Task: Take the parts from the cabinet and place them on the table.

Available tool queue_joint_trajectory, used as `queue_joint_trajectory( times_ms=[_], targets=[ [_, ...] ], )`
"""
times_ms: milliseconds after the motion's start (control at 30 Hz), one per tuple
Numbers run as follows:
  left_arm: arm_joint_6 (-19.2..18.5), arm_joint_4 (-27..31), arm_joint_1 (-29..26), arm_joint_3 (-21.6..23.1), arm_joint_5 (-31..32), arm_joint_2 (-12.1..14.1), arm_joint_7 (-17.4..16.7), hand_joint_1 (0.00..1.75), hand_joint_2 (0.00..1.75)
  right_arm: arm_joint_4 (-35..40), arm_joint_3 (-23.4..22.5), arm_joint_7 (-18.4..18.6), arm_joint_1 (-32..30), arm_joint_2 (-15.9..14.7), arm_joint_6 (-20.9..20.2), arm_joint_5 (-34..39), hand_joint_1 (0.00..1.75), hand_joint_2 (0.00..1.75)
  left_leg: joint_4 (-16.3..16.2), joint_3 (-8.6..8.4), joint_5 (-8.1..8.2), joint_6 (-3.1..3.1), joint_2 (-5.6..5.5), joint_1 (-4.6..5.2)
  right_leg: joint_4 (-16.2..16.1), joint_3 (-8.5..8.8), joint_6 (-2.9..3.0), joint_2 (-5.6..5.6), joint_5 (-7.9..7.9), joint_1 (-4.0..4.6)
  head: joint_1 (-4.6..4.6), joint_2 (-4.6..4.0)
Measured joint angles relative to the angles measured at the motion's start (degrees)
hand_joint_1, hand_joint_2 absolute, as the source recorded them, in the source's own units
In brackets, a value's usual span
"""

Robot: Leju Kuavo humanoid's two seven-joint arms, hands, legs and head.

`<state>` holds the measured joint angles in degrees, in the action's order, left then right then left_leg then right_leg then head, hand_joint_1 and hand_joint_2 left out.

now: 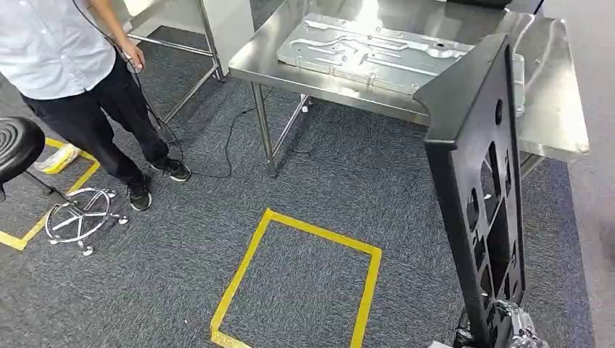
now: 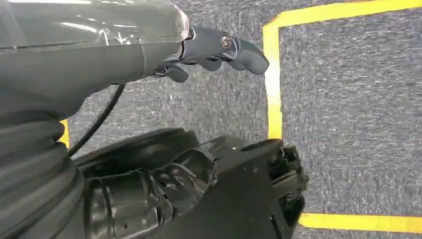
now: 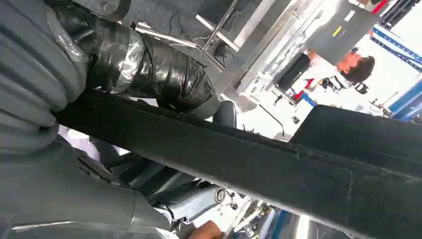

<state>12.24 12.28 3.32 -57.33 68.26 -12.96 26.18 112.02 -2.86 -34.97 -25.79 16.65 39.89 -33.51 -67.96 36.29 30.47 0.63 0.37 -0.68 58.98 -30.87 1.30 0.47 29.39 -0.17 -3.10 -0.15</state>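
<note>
Black part held upright before the tabletop

The black part (image 1: 482, 196) is gripped by the right hand (image 1: 508, 326) (no writing legible); the left hand (image 2: 219, 50) is open and holds nothing.

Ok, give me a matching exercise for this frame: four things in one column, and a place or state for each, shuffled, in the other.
Things:
1. black panel
2. silver plate
3. yellow tape square
4. stool

Places or states:
A. lying flat on the steel table
B. stuck to the carpet in front of the table
C. held upright by the right hand
D. standing on the floor beside a person

Pairs: 1-C, 2-A, 3-B, 4-D
</note>
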Motion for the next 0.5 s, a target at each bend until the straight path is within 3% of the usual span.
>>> queue_joint_trajectory(
  times_ms=[33,100,167,233,267,300,367,400,433,467,500],
  targets=[
    [0.00,0.00,0.03,0.00,0.00,0.00,0.00,0.00,1.75,0.00,0.02,0.00,0.01,0.00,0.00,0.00,1.75,1.75,4.68,-1.70,-2.82,0.41,-0.04,0.08,0.00,0.58,-0.13,0.01,0.38,0.04,-0.02,0.00],
    [0.00,0.00,0.14,0.00,-0.02,0.00,0.02,0.00,1.75,0.00,0.11,0.00,0.06,-0.04,0.00,0.00,1.75,1.75,8.32,-3.39,-2.22,0.77,-0.07,0.47,0.30,0.55,-0.87,0.22,1.23,0.41,0.04,0.00],
    [0.00,0.00,0.24,0.02,-0.02,0.00,0.02,0.00,1.75,-0.02,0.20,0.00,0.06,-0.04,0.00,0.00,1.75,1.75,8.23,-3.32,-2.08,1.09,-0.09,0.63,-0.12,0.69,-1.31,0.10,1.20,0.18,0.02,0.00],
    [0.00,0.00,0.04,0.00,0.00,0.00,0.02,0.00,1.75,0.02,0.26,0.00,0.02,-0.07,0.00,-0.02,1.75,1.75,9.29,-4.03,-2.48,1.71,-0.09,-0.04,-0.03,1.10,-2.01,-0.01,1.62,0.25,0.05,0.00],
    [0.00,0.00,0.10,0.00,-0.02,0.02,0.04,0.00,1.75,0.04,0.26,0.00,0.04,-0.07,0.02,-0.02,1.75,1.75,9.63,-4.44,-2.43,1.84,-0.14,0.03,1.56,0.57,-2.39,-0.20,2.35,0.14,-0.13,0.00],
    [0.00,0.00,0.16,0.00,-0.02,0.02,0.04,0.00,1.75,0.04,0.26,0.00,0.10,-0.09,0.02,-0.02,1.75,1.75,9.70,-4.66,-2.28,2.19,-0.06,0.02,4.86,-1.22,-2.58,-0.18,4.07,0.00,-0.09,0.00],
    [-0.04,0.00,0.20,0.00,0.00,0.02,0.04,0.00,1.75,0.00,0.26,0.00,0.02,-0.13,0.02,-0.02,1.75,1.75,9.68,-5.04,-1.85,2.42,0.00,0.04,14.37,-6.73,-3.01,-0.19,7.79,-0.26,-0.09,0.00],
    [-0.04,0.00,0.17,0.00,0.00,0.02,0.02,0.00,1.75,-0.04,0.26,0.00,-0.05,-0.13,0.02,-0.02,1.75,1.75,9.67,-5.30,-1.58,2.40,-0.01,0.04,17.28,-8.83,-3.16,-0.19,8.01,-0.39,-0.15,0.00],
    [-0.04,0.00,0.11,0.00,0.00,0.02,0.02,0.00,1.75,-0.13,0.24,0.00,-0.04,-0.18,0.00,-0.02,1.75,1.75,9.67,-5.73,-1.24,2.31,-0.03,0.04,17.42,-9.69,-3.30,-0.19,6.58,-0.60,-0.11,0.00],
    [-0.04,0.00,0.03,0.00,0.00,0.02,0.02,0.00,1.75,-0.15,0.26,0.00,-0.04,-0.20,0.00,0.00,1.75,1.75,9.67,-6.28,-0.85,2.22,-0.09,0.03,14.91,-9.04,-3.32,-0.21,4.02,-0.73,-0.11,0.00],
    [-0.09,0.00,0.00,0.00,0.00,0.00,0.02,0.00,1.75,-0.15,0.26,0.07,-0.04,-0.20,0.00,0.15,1.75,1.75,9.67,-7.03,-0.42,2.05,-0.15,0.00,10.28,-7.19,-3.26,-0.23,0.60,-0.81,-0.11,0.00]
  ],
)
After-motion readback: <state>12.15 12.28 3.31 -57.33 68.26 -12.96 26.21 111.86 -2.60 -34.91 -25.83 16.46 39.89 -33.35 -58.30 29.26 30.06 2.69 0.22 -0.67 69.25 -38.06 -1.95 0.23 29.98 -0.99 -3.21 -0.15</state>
